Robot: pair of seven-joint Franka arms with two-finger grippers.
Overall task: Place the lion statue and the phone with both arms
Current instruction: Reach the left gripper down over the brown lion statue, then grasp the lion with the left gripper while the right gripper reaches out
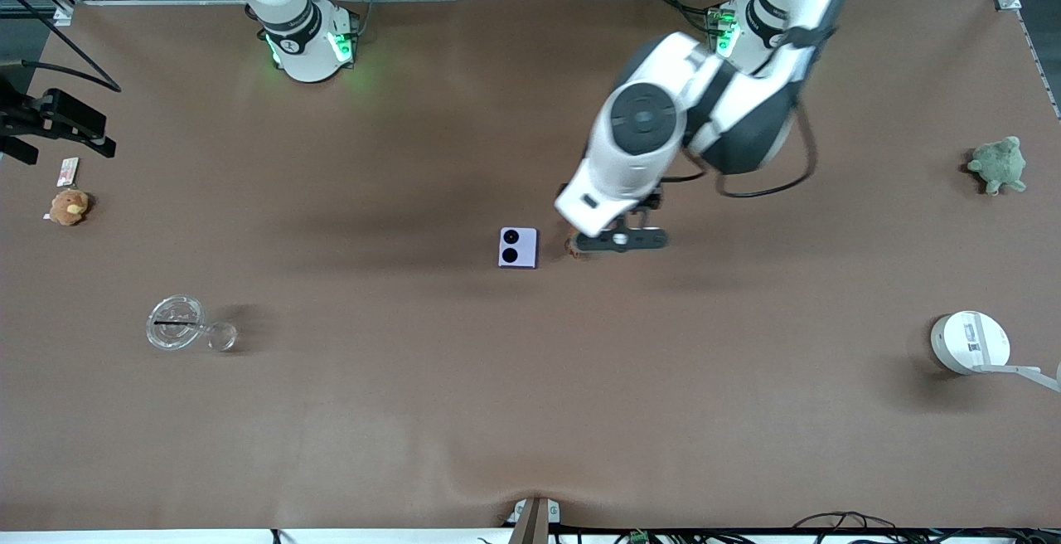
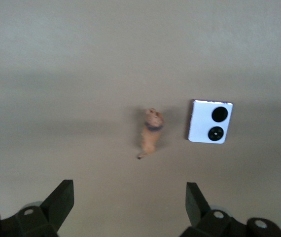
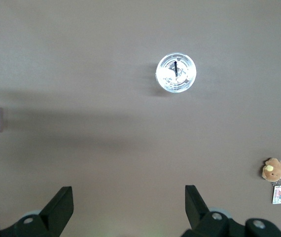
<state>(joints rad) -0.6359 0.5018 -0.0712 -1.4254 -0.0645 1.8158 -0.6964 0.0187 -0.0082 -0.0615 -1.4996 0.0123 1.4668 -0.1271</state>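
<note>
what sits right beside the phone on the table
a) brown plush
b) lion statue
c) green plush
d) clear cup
b: the left wrist view shows the lion statue lying apart from but close beside the phone, with the open left gripper over them.

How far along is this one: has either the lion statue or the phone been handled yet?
Both already lie side by side mid-table: the phone flat, the lion statue beside it toward the left arm's end. Whether that is the final placement cannot be told. Nothing is in hand: the left gripper hangs open over the statue, empty. The right gripper is open too, waiting high over bare table. If placing remains, neither item is gripped.
</note>
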